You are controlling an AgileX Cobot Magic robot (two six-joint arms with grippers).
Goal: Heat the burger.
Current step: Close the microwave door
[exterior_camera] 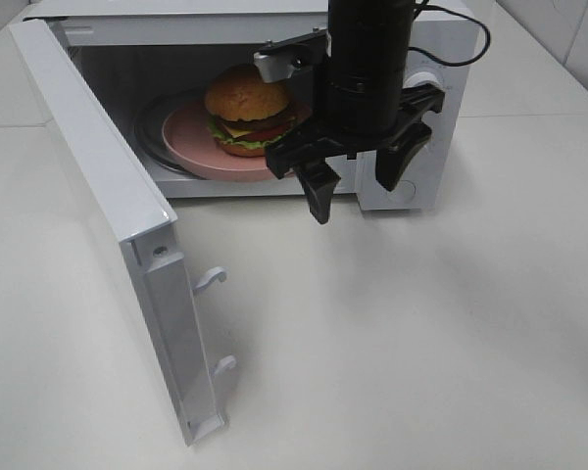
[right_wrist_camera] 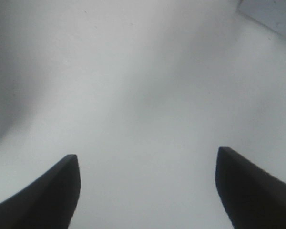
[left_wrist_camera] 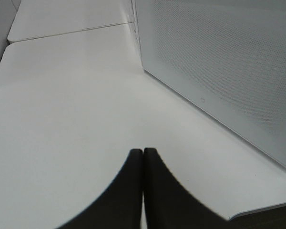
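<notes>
The burger (exterior_camera: 247, 110) sits on a pink plate (exterior_camera: 191, 139) inside the white microwave (exterior_camera: 441, 39), whose door (exterior_camera: 98, 186) stands wide open toward the front left. My right gripper (exterior_camera: 358, 196) hangs open in front of the microwave's opening, just right of the burger and above the table, with nothing between its fingers (right_wrist_camera: 47, 195). In the right wrist view only bare table shows between them. My left gripper (left_wrist_camera: 143, 155) is shut and empty, low over the table beside the microwave's perforated side wall (left_wrist_camera: 229, 62). It does not show in the exterior high view.
The open door's latch hooks (exterior_camera: 212, 278) stick out over the table in front. The control panel (exterior_camera: 416, 176) is partly hidden behind my right arm. The white table (exterior_camera: 421, 333) spreads out in front and to the right.
</notes>
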